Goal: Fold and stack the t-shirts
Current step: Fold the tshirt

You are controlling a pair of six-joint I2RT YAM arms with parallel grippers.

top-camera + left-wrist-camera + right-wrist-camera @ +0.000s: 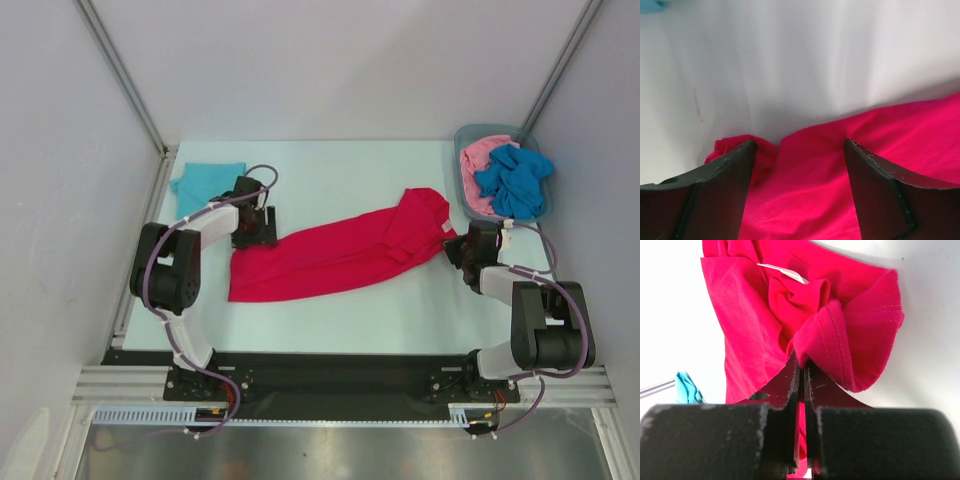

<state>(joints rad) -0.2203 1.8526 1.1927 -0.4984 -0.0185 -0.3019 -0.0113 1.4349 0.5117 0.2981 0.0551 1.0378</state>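
Observation:
A bright red t-shirt [340, 255] lies stretched in a long diagonal band across the table. My left gripper [255, 228] is at its upper left end, near the corner. In the left wrist view it [800, 142] is open, its two fingers pressed down on either side of a patch of red cloth [805, 190]. My right gripper [458, 245] is at the shirt's right end and is shut on a bunched hem of the red t-shirt [755, 305], with cloth pinched between its fingers [802, 362]. A folded light teal t-shirt [208, 185] lies at the back left.
A grey bin [470, 135] at the back right holds a pink t-shirt [478, 160] and a deeper blue one [515, 180]. White walls and metal frame rails enclose the table. A white label [782, 271] shows inside the red shirt's collar.

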